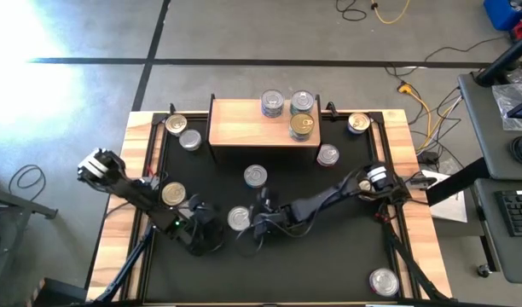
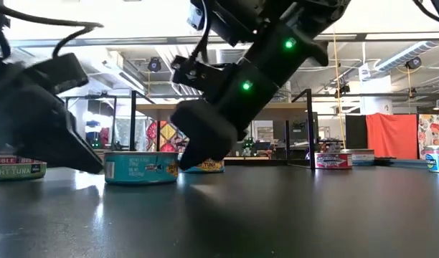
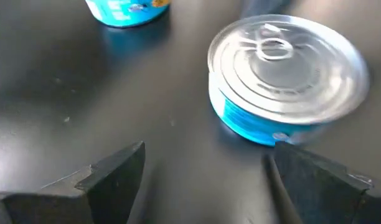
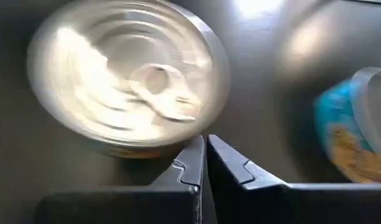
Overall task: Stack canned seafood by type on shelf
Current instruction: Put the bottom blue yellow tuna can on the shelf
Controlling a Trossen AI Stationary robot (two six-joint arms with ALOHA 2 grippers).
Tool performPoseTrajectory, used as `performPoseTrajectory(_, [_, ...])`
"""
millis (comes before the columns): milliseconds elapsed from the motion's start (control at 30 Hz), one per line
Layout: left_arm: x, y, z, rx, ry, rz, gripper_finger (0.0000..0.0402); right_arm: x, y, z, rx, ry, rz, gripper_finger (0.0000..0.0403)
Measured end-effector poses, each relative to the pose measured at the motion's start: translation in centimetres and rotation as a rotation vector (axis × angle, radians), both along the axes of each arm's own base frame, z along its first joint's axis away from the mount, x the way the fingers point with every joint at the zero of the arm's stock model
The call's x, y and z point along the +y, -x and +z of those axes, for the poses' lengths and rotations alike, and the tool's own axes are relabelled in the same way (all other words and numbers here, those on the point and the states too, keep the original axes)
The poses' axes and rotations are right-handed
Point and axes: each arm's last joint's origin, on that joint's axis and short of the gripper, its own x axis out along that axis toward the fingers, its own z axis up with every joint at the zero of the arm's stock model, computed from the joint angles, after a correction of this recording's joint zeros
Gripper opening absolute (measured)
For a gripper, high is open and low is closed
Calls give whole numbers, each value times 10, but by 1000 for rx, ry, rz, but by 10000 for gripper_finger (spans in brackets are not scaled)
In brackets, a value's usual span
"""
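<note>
Now | silver-lid can (image 3: 287,78) upright, lid up | left hand (image 3: 203,177) wide | right hand (image 4: 205,163) closed, empty

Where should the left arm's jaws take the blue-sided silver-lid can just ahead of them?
Across the short blue side wall of the can, one finger on each side, coming in low along the table. It stands upright with a flat pull-tab lid, leaving only the wall for two fingers. The left gripper is open, nearly lined up.

tins (image 3: 287,78): shiny metal lids | shelf (image 1: 263,132): light wood | table (image 1: 329,256): matt black
</note>
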Motion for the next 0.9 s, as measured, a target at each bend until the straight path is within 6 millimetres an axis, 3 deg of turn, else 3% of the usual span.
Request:
performPoseTrajectory(167, [9, -22, -6, 24, -65, 23, 338, 18, 7, 1, 50, -28, 25, 13])
performPoseTrajectory(367, [22, -51, 9, -23, -160, 16, 338, 52, 32, 31, 99, -106, 30, 13])
performPoseTrajectory(500, [16, -46, 14, 15, -130, -82, 338, 52, 45, 35, 171, -86, -8, 13])
performPoseTrajectory(700, [-18, -10, 6, -20, -13, -247, 339, 48, 50, 28, 231, -68, -35, 13])
performPoseTrajectory(767, [-25, -8, 5, -67, 18, -291, 341, 46, 52, 24, 261, -51, -29, 13])
performPoseTrajectory(900, [-20, -17, 1, -98, 53, -382, 350, 44, 50, 26, 250, -55, -33, 13])
